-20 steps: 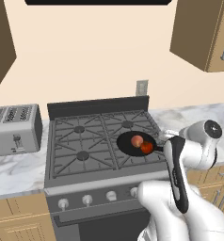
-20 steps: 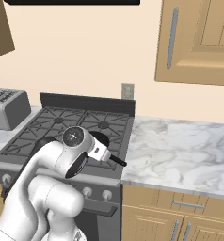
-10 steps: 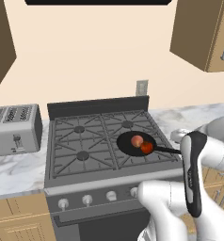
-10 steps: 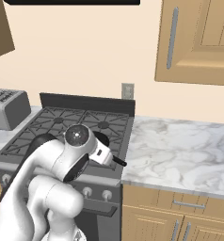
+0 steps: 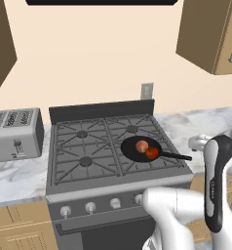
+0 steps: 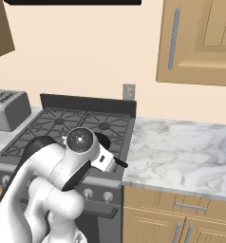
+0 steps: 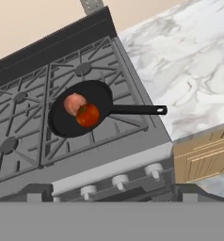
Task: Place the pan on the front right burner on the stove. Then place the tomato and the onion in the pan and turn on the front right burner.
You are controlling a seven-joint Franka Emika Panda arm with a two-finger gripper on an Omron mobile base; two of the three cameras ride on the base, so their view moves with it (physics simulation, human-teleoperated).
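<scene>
No readable text, labels, brand marks, numbers or signs appear anywhere: the stove (image 5: 113, 146), its knobs (image 7: 119, 180), the toaster (image 5: 14, 133), the wall outlet (image 5: 146, 91), the cabinets (image 6: 200, 40) and the marble worktop (image 6: 181, 154) all show plain, unmarked surfaces

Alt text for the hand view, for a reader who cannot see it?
A black pan sits on the stove's front right burner, holding a tomato and an onion that touch. Its handle points toward the marble counter; silver knobs line the stove front.
</scene>
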